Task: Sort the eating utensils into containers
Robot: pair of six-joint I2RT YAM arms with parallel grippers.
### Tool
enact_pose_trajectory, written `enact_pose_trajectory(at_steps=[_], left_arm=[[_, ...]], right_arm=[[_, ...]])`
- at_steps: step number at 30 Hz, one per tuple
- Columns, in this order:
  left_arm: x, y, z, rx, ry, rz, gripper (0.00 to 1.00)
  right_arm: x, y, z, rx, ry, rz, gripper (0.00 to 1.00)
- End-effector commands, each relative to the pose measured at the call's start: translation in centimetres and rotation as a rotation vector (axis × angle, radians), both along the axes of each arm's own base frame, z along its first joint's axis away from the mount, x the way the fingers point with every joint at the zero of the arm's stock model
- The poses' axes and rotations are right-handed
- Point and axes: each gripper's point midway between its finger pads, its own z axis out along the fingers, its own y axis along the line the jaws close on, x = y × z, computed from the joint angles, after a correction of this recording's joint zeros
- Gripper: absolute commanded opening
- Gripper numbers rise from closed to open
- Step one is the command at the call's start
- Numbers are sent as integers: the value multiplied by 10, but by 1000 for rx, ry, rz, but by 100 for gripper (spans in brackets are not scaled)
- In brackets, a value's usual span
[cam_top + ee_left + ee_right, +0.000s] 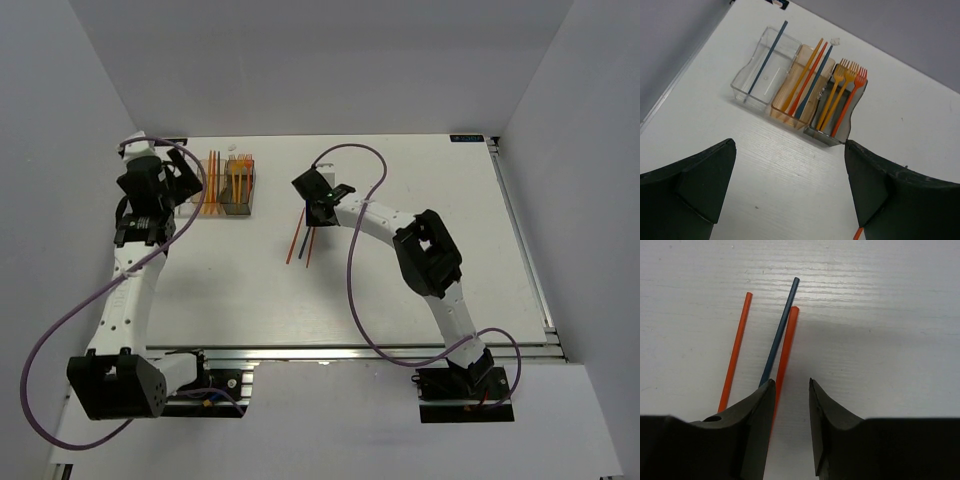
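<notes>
Sticks point(785, 350) lie fanned ahead of right pincer point(791, 385), beneath one finger.

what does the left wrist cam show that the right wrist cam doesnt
Only the left wrist: the three joined containers. The clear box holds one blue stick, the tan-orange box holds upright sticks in orange, red and blue, and the grey box holds three forks. The wide-open left gripper frames them.
Only the right wrist: two loose orange sticks and a dark blue stick lying flat, with the right gripper at their near ends, jaws apart, nothing clamped.
Both: the white table.
</notes>
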Motion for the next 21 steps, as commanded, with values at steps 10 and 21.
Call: enact_pose_trajectory(at_steps=[10, 21], left_arm=[[12, -10, -28, 34, 82, -56, 98], [11, -14, -35, 23, 95, -79, 98]], right_arm=[[14, 0, -17, -54, 4, -27, 35], [2, -10, -54, -54, 102, -37, 26]])
